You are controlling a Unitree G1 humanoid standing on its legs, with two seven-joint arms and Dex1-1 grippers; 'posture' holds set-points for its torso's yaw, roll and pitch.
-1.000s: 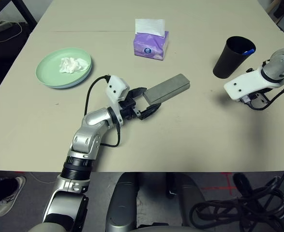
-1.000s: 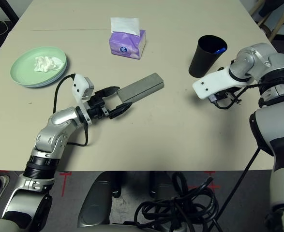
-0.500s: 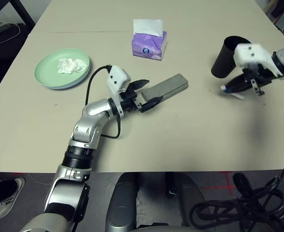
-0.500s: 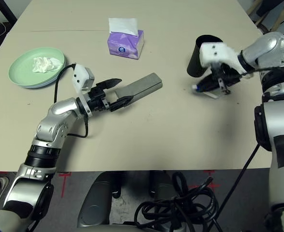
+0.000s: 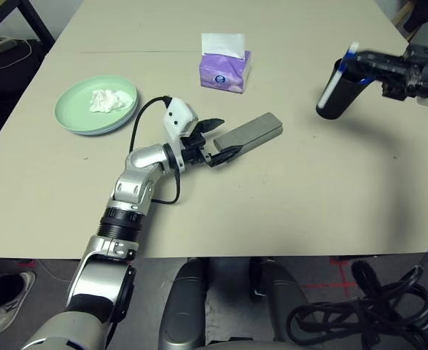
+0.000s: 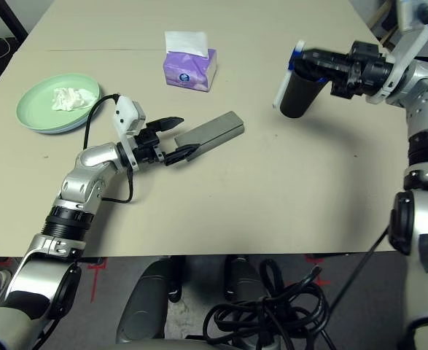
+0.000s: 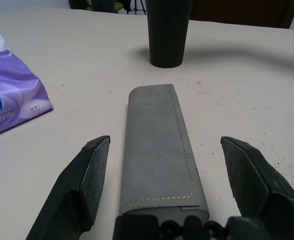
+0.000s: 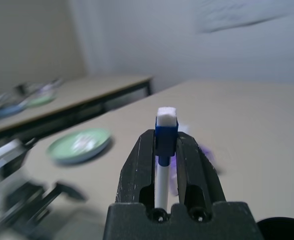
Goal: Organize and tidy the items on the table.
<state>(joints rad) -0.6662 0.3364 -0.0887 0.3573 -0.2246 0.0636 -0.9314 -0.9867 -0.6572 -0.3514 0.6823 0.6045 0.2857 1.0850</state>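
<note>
Grey glasses case is straddled by the spread left pincer; a white-blue pen is pinched in the right pincer.

Colours we see on the beige table

We note a grey glasses case, black cup, pale-green plate, white-blue pen, purple tissue pack.

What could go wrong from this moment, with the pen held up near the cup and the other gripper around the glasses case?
1. The right gripper holds the pen by one end, beside the black cup; lowered off-centre, the pen might hit the rim and tip the cup.
2. The left gripper is open around the grey glasses case; closing near the case's end may make it swing or slip.
</note>
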